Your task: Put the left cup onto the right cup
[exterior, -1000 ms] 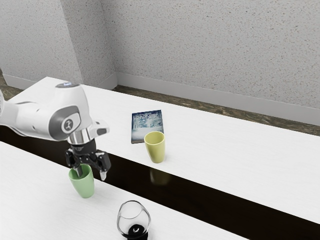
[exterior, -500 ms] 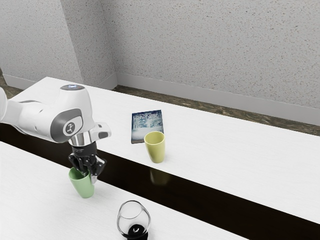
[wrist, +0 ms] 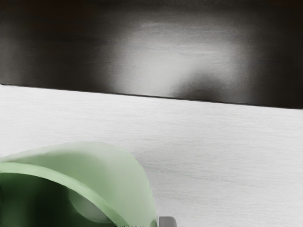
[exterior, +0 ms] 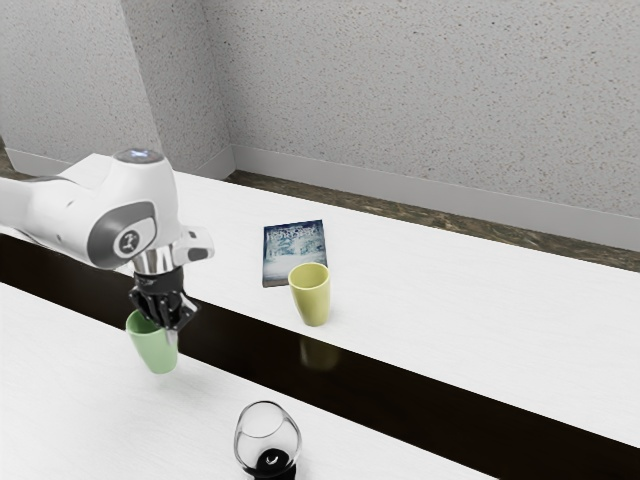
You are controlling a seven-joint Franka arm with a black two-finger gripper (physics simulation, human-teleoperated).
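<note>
Well to the exterior view's left of the yellow cup (exterior: 310, 292), my gripper (exterior: 163, 317) pinches the green cup (exterior: 152, 352) by its rim. A book (exterior: 294, 252) lies just behind that yellow cup.

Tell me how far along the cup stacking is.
Done: the hand is shut on the rim of the green cup. In hand: the cup hangs tilted, apparently just off the table. Left: carrying it across to the yellow cup beside the book and setting it on top.
</note>
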